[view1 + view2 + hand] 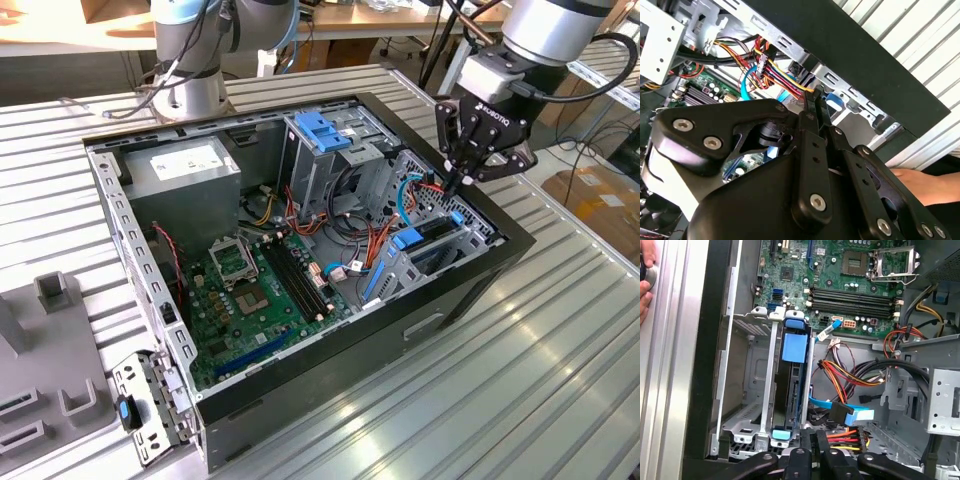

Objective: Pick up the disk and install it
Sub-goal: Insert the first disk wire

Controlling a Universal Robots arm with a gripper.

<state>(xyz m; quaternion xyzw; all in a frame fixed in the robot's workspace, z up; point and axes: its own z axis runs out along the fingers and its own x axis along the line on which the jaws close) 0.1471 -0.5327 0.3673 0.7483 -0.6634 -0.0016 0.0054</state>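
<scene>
The disk [432, 240] stands on edge in the drive bay at the exterior view's right side of the open computer case [300, 370]. Its blue side bracket [794, 347] shows between two metal rails, with a blue tab at each end. My gripper [453, 186] hovers just above the far end of that bay, close to the coloured power cables [775, 70]. Its fingers [812, 107] are nearly closed with a power cable between them, and the tips [815, 437] sit a little beyond the disk's end tab.
A grey power supply box [183, 175] and a blue-topped drive cage [325, 135] fill the case's far side, with the motherboard [265, 285] in the middle. A person's hand [920, 182] rests on the slatted table [520, 360] beside the case. A grey fixture [50, 340] lies at the exterior view's left.
</scene>
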